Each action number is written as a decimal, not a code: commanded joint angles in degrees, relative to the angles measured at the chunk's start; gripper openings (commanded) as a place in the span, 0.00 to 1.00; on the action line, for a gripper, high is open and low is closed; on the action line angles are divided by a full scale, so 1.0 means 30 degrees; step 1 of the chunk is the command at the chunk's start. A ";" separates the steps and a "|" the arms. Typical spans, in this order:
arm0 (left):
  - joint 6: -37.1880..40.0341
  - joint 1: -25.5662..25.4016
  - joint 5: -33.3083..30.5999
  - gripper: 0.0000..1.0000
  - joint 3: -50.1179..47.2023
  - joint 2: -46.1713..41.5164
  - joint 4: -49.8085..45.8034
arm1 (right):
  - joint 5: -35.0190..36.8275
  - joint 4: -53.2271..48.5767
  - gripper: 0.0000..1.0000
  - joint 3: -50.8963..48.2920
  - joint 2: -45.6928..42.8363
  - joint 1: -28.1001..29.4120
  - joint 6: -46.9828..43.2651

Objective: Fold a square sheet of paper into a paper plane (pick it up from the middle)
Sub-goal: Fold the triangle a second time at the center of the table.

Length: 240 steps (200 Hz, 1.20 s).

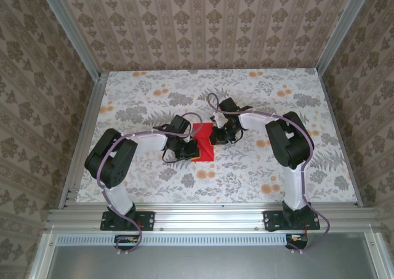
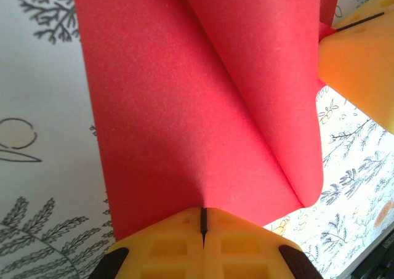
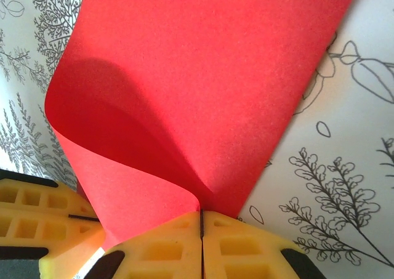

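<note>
The top external camera sits high above and behind the two arm bases. It tilts down and forward, far enough off to take in the whole flower-printed tabletop (image 1: 246, 180). The left wrist camera sits just behind the left hand (image 2: 203, 223), looking along its yellow fingers, very close to the thin bright red sheet of paper (image 2: 184, 106). The right wrist camera looks likewise past the right hand (image 3: 201, 220). The wrist views both look roughly toward the far side of the table, each catching the opposite hand at its edge. All three share the red sheet and the tabletop around it.
</note>
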 commanded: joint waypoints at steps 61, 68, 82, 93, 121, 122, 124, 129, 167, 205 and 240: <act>0.0160 -0.0142 0.0357 0.06 0.0383 -0.0734 -0.0104 | 0.0519 -0.0780 0.08 0.0511 0.0903 0.0086 -0.0138; 0.0012 -0.0113 0.0585 0.08 0.0370 -0.1108 0.0344 | 0.0579 -0.0808 0.08 0.0489 0.0973 0.0078 -0.0124; -0.0638 -0.0096 0.1027 0.12 0.0080 -0.1844 0.1846 | 0.0700 -0.0871 0.08 0.0441 0.1047 0.0089 -0.0123; -0.1478 -0.0109 0.1433 0.14 -0.0310 -0.2226 0.3757 | 0.0809 -0.0958 0.08 0.0439 0.1169 0.0115 -0.0101; -0.3735 -0.0228 0.1212 0.14 -0.1167 -0.1984 0.7221 | 0.0963 -0.1047 0.08 0.0459 0.1311 0.0144 -0.0105; -0.3763 -0.0244 0.1193 0.14 -0.1180 -0.1970 0.7293 | 0.0963 -0.1047 0.08 0.0459 0.1311 0.0144 -0.0105; -0.3850 -0.0256 0.1142 0.14 -0.1197 -0.1908 0.7390 | 0.0953 -0.1048 0.08 0.0459 0.1332 0.0144 -0.0082; -0.4054 -0.0237 0.0971 0.13 -0.1221 -0.1725 0.7499 | 0.0996 -0.1045 0.08 0.0452 0.1326 0.0144 -0.0094; -0.4812 -0.0384 0.0036 0.09 -0.1157 -0.0781 0.7640 | 0.0925 -0.1029 0.08 0.0386 0.1362 0.0174 -0.0069; -0.4786 -0.0640 -0.0808 0.06 -0.0530 -0.0131 0.6629 | 0.0829 -0.0988 0.08 0.0415 0.1410 0.0174 -0.0037; -0.4816 -0.0655 -0.1352 0.05 -0.0571 0.0323 0.6127 | 0.0821 -0.1033 0.08 0.0397 0.1393 0.0174 -0.0039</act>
